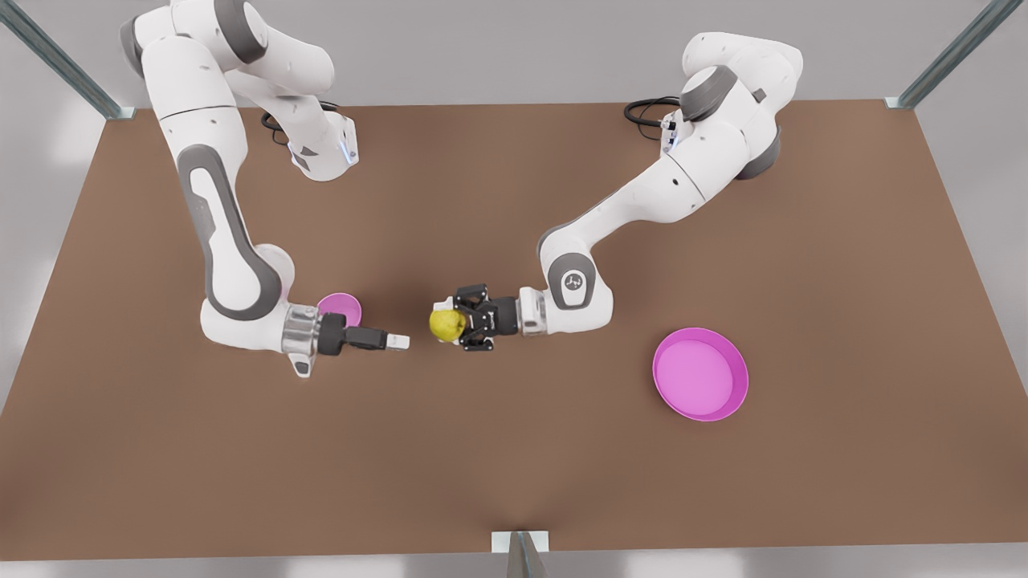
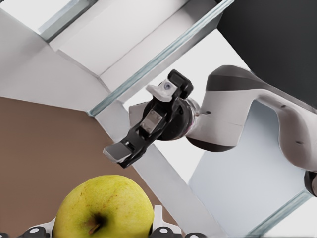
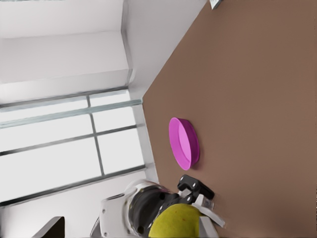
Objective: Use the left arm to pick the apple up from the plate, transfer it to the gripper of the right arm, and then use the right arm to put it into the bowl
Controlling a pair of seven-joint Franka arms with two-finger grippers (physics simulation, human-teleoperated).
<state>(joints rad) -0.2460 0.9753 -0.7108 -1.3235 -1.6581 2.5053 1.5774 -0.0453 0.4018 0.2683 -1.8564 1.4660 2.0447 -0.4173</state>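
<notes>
My left gripper (image 1: 456, 325), black with white tips, is shut on the yellow-green apple (image 1: 446, 324) and holds it above the middle of the table. The apple (image 2: 104, 208) sits low in the left wrist view with its stem dimple facing the camera. My right gripper (image 1: 397, 341), white-tipped, points at the apple from the front view's left and stops a short gap away; it appears as the right gripper (image 2: 121, 152) beyond the fruit. The pink bowl (image 1: 341, 307) is partly hidden behind the right wrist. The pink plate (image 1: 700, 373) lies bare at the front view's right, also seen as the plate (image 3: 183, 143).
The brown table (image 1: 514, 449) has metal frame posts at its corners and one at the middle of its near edge. Both arm bases stand along the far edge.
</notes>
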